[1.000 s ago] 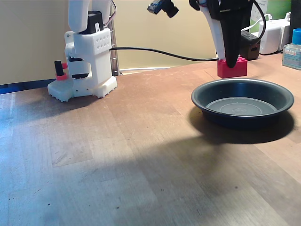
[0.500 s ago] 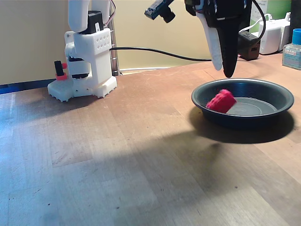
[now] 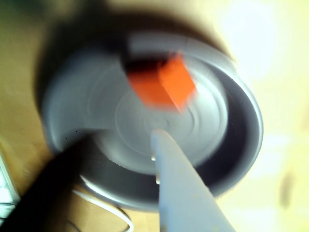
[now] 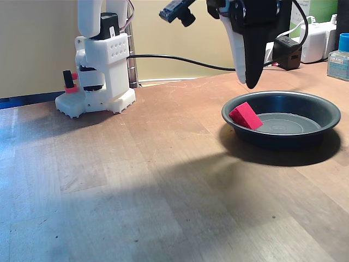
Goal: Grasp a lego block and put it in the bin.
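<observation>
The red lego block (image 4: 245,115) lies tilted inside the bin (image 4: 323,107), a shallow dark grey pan, against its left wall. My gripper (image 4: 245,83) hangs just above the pan's left rim, open and holding nothing. The wrist view is blurred; it shows the block (image 3: 164,83) on the pan's floor (image 3: 241,125). My gripper (image 3: 120,137) reaches in from below there, its white finger and black finger spread apart and clear of the block.
The white robot base (image 4: 101,71) stands at the back left, and a black cable (image 4: 185,61) runs from it to the arm. White adapters (image 4: 316,38), a black box (image 4: 287,50) and a blue-capped bottle (image 4: 339,57) sit at the back right. Bare wooden table (image 4: 136,185) fills the front.
The gripper opened and let go of the lego block, which dropped into the pan and settled against its left wall. The gripper has drifted left.
</observation>
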